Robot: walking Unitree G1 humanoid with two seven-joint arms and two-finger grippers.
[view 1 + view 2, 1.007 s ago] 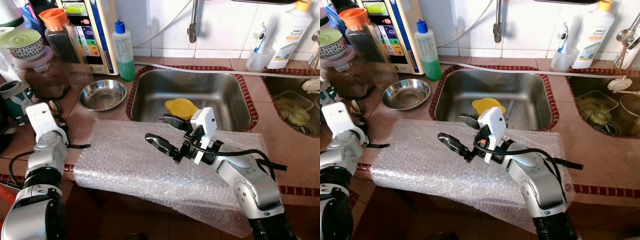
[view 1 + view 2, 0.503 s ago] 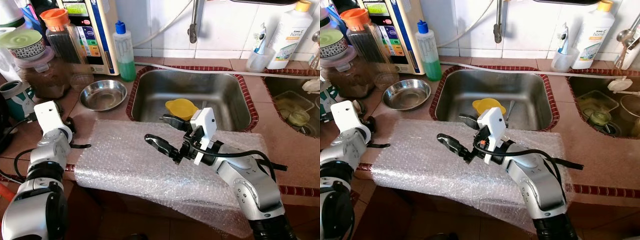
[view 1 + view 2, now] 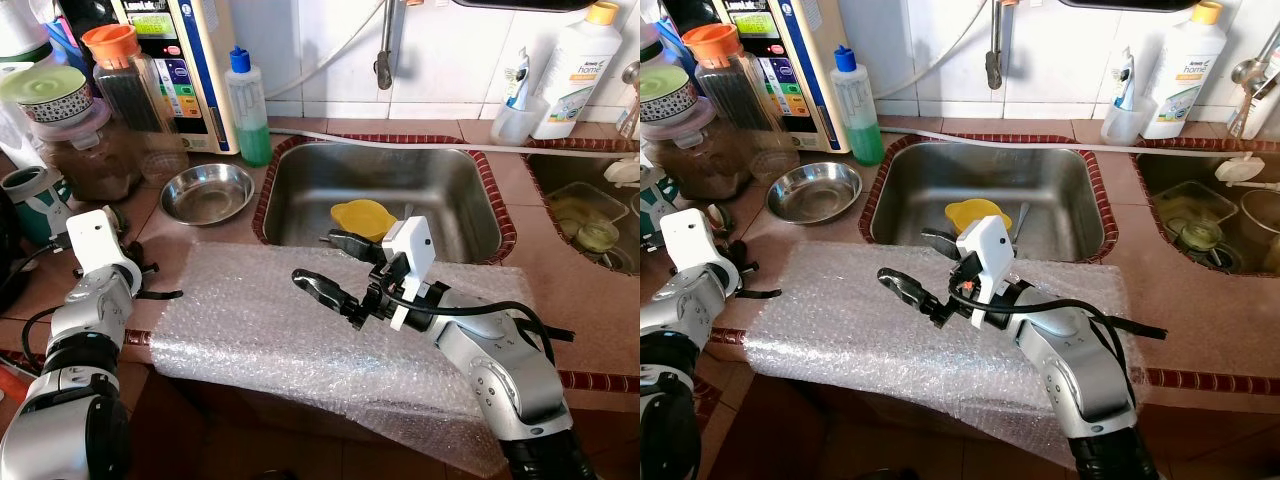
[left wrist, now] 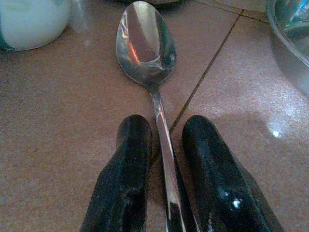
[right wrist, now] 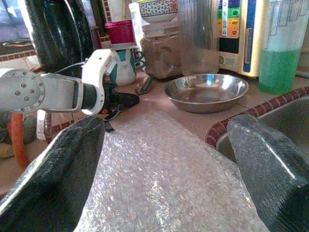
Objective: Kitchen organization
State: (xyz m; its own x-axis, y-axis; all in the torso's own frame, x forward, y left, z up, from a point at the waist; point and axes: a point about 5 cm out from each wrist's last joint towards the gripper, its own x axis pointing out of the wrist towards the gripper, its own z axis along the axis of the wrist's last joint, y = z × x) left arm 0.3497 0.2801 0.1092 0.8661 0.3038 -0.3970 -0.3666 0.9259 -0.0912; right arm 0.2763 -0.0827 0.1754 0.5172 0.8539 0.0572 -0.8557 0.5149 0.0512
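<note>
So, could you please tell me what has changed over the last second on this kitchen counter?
The left gripper has shifted slightly to the right, its fingers now straddling the handle of the shiny metal spoon on the brown tile. The right gripper stays open above the bubble wrap sheet. The round steel bowl and yellow cup in the sink are unmoved.

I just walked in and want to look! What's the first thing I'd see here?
A big sheet of bubble wrap covers the counter in front of the sink, with the right gripper open above it. Off to the left, the left gripper straddles the handle of a shiny spoon lying on the counter.
</note>
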